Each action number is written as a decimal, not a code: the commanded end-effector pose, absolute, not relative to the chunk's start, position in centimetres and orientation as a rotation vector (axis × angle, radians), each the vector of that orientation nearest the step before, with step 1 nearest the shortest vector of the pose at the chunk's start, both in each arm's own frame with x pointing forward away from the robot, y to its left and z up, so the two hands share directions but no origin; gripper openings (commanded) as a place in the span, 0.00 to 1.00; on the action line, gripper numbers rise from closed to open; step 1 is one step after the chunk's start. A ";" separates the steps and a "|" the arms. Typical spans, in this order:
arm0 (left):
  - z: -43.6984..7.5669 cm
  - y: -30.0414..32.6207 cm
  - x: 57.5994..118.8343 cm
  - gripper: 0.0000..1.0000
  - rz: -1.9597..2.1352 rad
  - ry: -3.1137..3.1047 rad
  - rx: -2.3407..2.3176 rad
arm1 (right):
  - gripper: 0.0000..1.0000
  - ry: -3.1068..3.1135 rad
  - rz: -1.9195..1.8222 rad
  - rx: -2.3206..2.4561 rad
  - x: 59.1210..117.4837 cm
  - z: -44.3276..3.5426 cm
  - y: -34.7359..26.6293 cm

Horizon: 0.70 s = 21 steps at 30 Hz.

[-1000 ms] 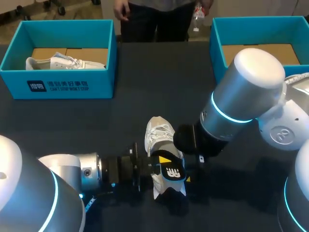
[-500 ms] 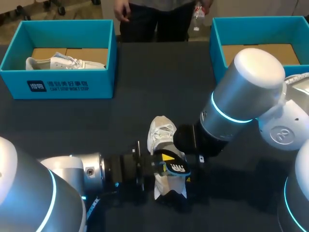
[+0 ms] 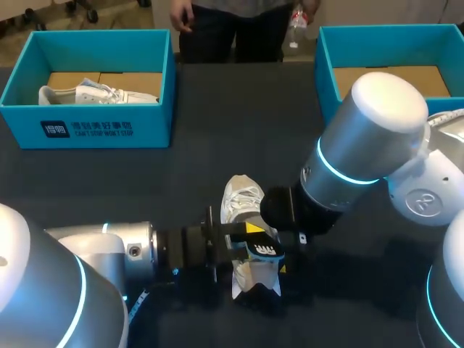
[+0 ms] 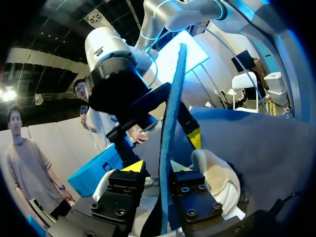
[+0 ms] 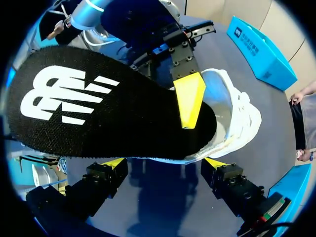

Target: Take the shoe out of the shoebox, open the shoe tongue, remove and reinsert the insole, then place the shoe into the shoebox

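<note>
The white shoe point(image 3: 243, 197) lies mid-worktop point(image 3: 239, 123), toe pointing away from the robot. Over its heel end the black insole point(image 3: 262, 251) is edge-on and loose between the left gripper's point(image 4: 155, 166) jaws. The right gripper point(image 5: 164, 163) flanks the shoe; its jaws are open and do not grip it. A blue shoebox point(image 3: 101, 129) stands well apart, far left.

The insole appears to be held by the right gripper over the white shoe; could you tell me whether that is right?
Not quite: it is the left gripper that has its jaws around the insole over the white shoe. The left wrist view shows the insole edge-on, loose between that gripper's own two yellow-tipped fingers. The right gripper stands open, with the shoe ahead of it.
</note>
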<state>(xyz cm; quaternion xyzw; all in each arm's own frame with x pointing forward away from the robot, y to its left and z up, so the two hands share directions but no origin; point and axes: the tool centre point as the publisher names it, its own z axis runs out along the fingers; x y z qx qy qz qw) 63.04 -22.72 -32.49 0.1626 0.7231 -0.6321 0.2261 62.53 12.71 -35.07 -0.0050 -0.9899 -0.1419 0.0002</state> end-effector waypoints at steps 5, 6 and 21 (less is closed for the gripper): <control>-31.8 -23.1 62.2 0.22 -1.716 2.002 0.562 | 1.00 -3.111 -0.444 -0.017 62.5 -35.2 12.8; -31.9 -23.2 62.2 0.10 -1.711 2.000 0.572 | 1.00 -3.111 -0.444 -0.017 62.5 -35.2 12.8; -35.1 -23.4 64.6 0.00 -1.574 1.876 0.738 | 1.00 -3.111 -0.444 -0.017 62.5 -35.2 12.8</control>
